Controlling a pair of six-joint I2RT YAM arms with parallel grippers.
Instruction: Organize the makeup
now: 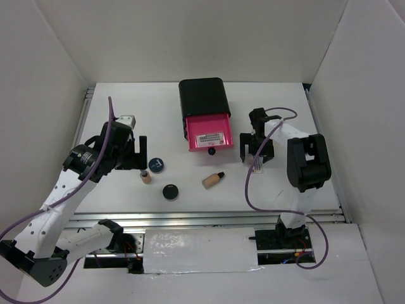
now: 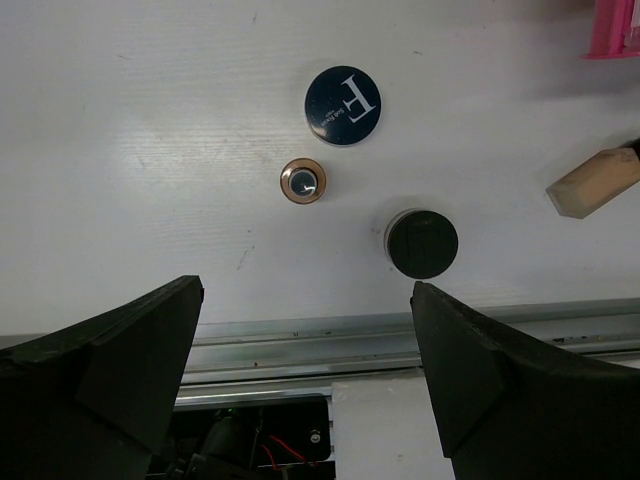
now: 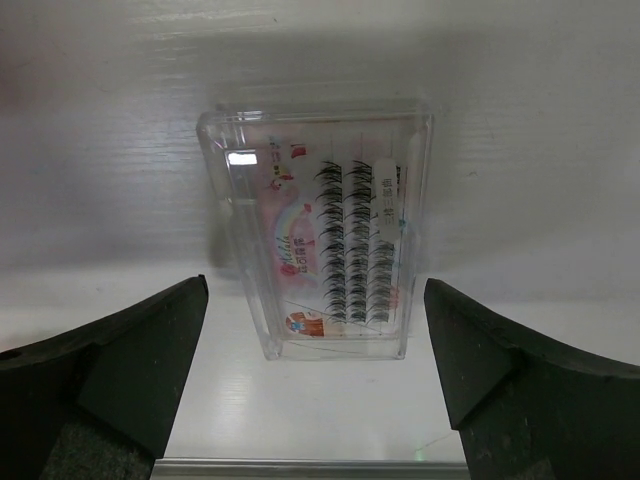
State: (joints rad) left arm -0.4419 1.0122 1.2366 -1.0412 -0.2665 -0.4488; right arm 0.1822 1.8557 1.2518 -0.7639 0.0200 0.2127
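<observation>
A blue-lidded compact (image 1: 156, 165) (image 2: 343, 105), an upright beige bottle (image 1: 146, 176) (image 2: 303, 182), a black compact (image 1: 169, 191) (image 2: 422, 243) and a beige bottle lying on its side (image 1: 214, 180) (image 2: 595, 183) sit on the white table. A flat printed lash case (image 3: 320, 232) (image 1: 258, 167) lies on the table under my right gripper (image 1: 256, 155) (image 3: 315, 370), which is open and hovers over it. A second white printed case (image 1: 212, 137) lies in the open pink drawer. My left gripper (image 1: 139, 154) (image 2: 305, 370) is open and empty, above and left of the compacts.
The black box (image 1: 202, 96) stands at the back centre with one pink drawer (image 1: 192, 130) pulled out toward me; its corner shows in the left wrist view (image 2: 615, 30). A metal rail (image 1: 209, 218) runs along the table's near edge. White walls enclose the table.
</observation>
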